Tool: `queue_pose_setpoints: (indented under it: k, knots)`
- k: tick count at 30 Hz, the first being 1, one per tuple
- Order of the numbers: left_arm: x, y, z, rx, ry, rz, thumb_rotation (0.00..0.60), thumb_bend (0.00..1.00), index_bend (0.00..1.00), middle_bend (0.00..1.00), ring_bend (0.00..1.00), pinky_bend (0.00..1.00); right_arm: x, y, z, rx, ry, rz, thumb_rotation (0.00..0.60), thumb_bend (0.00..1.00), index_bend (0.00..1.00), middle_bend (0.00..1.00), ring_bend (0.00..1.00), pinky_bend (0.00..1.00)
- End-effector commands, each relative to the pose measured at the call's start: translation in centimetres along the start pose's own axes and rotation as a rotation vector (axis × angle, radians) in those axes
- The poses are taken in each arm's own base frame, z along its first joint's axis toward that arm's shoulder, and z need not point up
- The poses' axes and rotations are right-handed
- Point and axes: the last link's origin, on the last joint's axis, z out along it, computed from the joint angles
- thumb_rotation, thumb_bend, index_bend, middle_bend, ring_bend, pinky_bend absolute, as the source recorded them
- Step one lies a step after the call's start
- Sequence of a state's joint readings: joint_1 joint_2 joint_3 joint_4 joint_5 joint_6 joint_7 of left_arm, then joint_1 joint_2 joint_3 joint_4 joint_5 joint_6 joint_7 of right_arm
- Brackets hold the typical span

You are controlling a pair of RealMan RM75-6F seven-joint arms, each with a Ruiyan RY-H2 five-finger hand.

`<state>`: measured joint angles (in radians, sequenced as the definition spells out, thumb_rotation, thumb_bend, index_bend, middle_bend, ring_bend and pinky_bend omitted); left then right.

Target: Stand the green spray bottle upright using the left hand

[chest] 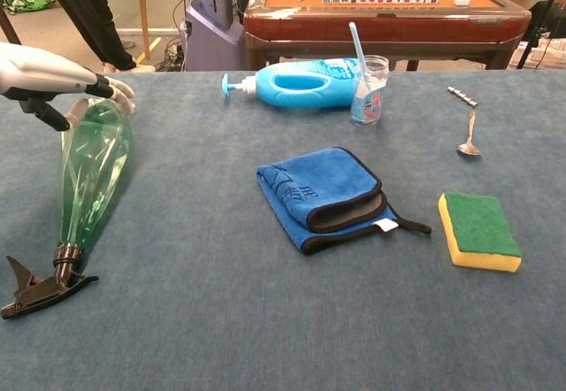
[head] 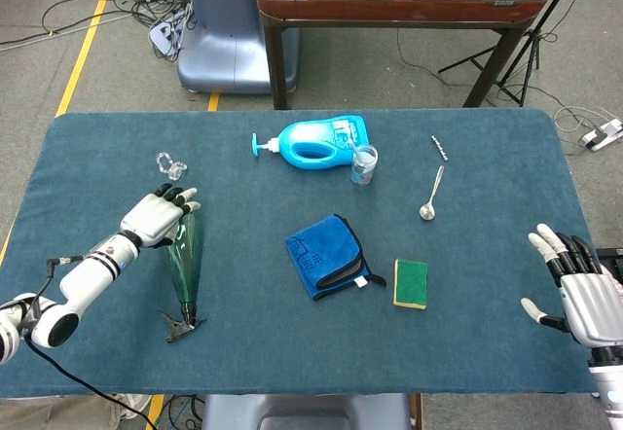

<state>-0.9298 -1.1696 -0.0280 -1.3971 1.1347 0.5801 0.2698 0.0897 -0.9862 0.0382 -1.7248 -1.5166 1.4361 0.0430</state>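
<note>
The left hand (head: pixel 156 218) is closing its fingers around the fat base of the translucent green plastic spray bottle (head: pixel 184 255). It should wrap that wide end firmly, then pivot it to bring the black trigger nozzle (chest: pixel 40 288) up off the tabletop (head: pixel 467 333).
</note>
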Motion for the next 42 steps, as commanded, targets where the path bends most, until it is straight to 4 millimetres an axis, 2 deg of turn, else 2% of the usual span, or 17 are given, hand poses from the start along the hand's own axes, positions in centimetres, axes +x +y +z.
queue_pose_setpoints:
  k: [1, 11, 17, 20, 24, 28, 31, 36, 42]
  knots:
    - [-0.2, -0.5, 0.2, 0.028, -0.026, 0.006, 0.411, 0.91, 0.16, 0.04, 0.00, 0.00, 0.0, 0.0, 0.0, -0.001, -0.002, 0.000, 0.600, 0.20, 0.09, 0.06, 0.00, 0.00]
    - [-1.4, -3.6, -0.8, 0.146, -0.104, -0.009, 0.367, 0.91, 0.19, 0.08, 0.00, 0.00, -0.2, -0.2, 0.3, 0.012, -0.007, 0.004, 0.600, 0.20, 0.09, 0.06, 0.00, 0.00]
    - [-1.6, -4.2, -2.0, 0.174, -0.100, -0.036, 0.340, 0.91, 0.19, 0.09, 0.00, 0.00, -0.3, -0.3, 0.5, 0.017, -0.009, 0.004, 0.600, 0.20, 0.09, 0.06, 0.00, 0.00]
    - [-1.4, -3.5, -2.8, 0.161, -0.036, -0.094, 0.339, 0.83, 0.16, 0.09, 0.00, 0.00, -0.3, -0.3, 0.5, 0.018, -0.009, 0.004, 0.600, 0.20, 0.09, 0.06, 0.00, 0.00]
    - [-1.2, -2.3, -3.8, 0.105, 0.029, -0.136, 0.383, 0.76, 0.13, 0.08, 0.00, 0.00, -0.3, -0.3, 0.5, 0.018, -0.011, 0.003, 0.600, 0.20, 0.09, 0.06, 0.00, 0.00]
    - [-1.3, -1.1, -4.6, 0.046, 0.053, -0.101, 0.540, 0.64, 0.12, 0.08, 0.00, 0.00, -0.3, -0.3, 0.5, 0.019, -0.010, 0.002, 0.600, 0.20, 0.09, 0.06, 0.00, 0.00]
    - [-1.5, 0.2, -4.9, 0.002, 0.056, -0.076, 0.600, 0.51, 0.12, 0.08, 0.00, 0.00, -0.2, -0.3, 0.5, 0.019, -0.010, 0.002, 0.600, 0.20, 0.09, 0.06, 0.00, 0.00]
    - [-1.7, 2.5, -4.8, -0.053, 0.074, -0.035, 0.600, 0.37, 0.12, 0.08, 0.00, 0.00, -0.3, -0.3, 0.5, 0.020, -0.012, 0.004, 0.600, 0.20, 0.09, 0.06, 0.00, 0.00]
    - [-1.9, 4.6, -3.9, -0.075, 0.069, 0.016, 0.600, 0.36, 0.13, 0.08, 0.00, 0.00, -0.3, -0.3, 0.5, 0.021, -0.011, 0.006, 0.600, 0.20, 0.09, 0.06, 0.00, 0.00]
